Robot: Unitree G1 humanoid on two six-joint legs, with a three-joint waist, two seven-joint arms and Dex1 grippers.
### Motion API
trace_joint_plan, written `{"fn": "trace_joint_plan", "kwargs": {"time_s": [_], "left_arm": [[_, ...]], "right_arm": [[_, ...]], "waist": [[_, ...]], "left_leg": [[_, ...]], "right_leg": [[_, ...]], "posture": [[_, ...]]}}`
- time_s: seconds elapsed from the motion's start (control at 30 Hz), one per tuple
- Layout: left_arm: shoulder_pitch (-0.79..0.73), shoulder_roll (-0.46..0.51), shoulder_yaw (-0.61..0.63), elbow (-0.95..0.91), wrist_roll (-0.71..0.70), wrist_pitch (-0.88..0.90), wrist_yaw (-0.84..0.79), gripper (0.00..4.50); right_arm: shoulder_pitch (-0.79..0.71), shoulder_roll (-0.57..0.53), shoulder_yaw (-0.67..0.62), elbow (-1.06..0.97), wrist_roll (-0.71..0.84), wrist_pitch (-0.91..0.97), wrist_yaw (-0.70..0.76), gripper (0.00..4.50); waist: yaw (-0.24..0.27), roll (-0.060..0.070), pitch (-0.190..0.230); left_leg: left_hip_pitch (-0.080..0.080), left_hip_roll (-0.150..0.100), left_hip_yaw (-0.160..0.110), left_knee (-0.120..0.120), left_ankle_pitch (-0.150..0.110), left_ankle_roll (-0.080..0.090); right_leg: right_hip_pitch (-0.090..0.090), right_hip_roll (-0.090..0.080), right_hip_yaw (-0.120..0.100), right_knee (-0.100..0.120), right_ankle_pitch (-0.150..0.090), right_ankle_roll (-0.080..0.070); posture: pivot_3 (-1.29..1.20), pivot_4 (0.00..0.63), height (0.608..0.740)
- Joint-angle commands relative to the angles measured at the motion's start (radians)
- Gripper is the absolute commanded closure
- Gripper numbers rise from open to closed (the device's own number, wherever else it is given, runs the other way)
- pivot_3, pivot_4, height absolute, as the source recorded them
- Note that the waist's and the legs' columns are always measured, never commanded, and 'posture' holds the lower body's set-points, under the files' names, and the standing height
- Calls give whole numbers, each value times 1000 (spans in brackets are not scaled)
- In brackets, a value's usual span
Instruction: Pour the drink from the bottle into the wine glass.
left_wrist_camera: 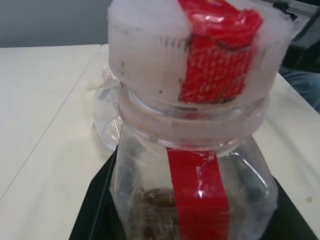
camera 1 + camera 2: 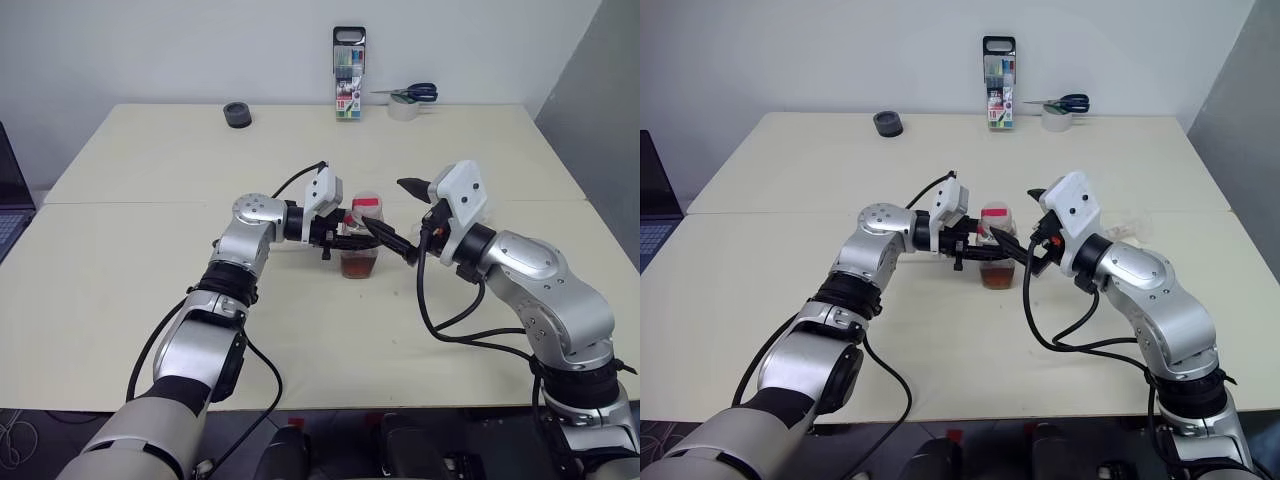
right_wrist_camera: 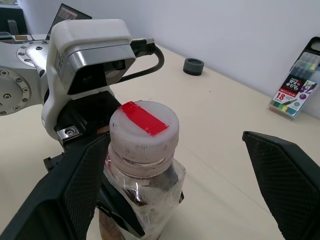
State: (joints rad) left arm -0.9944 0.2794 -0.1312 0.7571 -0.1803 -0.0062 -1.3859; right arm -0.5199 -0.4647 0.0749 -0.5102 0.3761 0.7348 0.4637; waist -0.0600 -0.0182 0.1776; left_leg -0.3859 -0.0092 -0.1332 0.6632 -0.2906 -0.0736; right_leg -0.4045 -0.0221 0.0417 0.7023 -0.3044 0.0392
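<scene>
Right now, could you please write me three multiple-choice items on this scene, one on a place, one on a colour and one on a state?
1. Where does the marker pack stand?
A. at the table's far edge
B. beside the bottle
C. on the floor

2. What colour is the strip on the bottle?
A. blue
B. red
C. green

3. How is the right gripper?
A. shut on the cap
B. shut on nothing
C. open

Answers:
1. A: it stands upright by the wall, near the scissors.
2. B: a red strip runs over the cap and down the side.
3. C: its fingers stand wide on either side of the bottle, which the left gripper holds.
</scene>
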Motion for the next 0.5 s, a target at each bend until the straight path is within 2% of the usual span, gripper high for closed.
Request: {"fn": "trace_joint_plan", "kwargs": {"time_s": [0.03,0.3,0.5], "left_arm": [[-28,3,12,-19,-12,-17,-11,2787],[-28,3,13,-17,-11,-19,-8,2787],[-28,2,12,-18,-11,-19,-9,2787]], "right_arm": [[0,-12,-42,-43,8,-1,-5,0],[-8,6,-71,-85,126,71,28,0],[-51,-2,-63,-31,135,100,24,0]], "waist": [[0,0,0],[0,0,0],[0,0,0]], "left_leg": [[0,0,0,0,0,0],[0,0,0,0,0,0],[0,0,0,0,0,0]], "right_leg": [[0,0,0,0,0,0],[0,0,0,0,0,0],[0,0,0,0,0,0]], "posture": [[0,150,740],[0,150,740],[0,150,740]]}}
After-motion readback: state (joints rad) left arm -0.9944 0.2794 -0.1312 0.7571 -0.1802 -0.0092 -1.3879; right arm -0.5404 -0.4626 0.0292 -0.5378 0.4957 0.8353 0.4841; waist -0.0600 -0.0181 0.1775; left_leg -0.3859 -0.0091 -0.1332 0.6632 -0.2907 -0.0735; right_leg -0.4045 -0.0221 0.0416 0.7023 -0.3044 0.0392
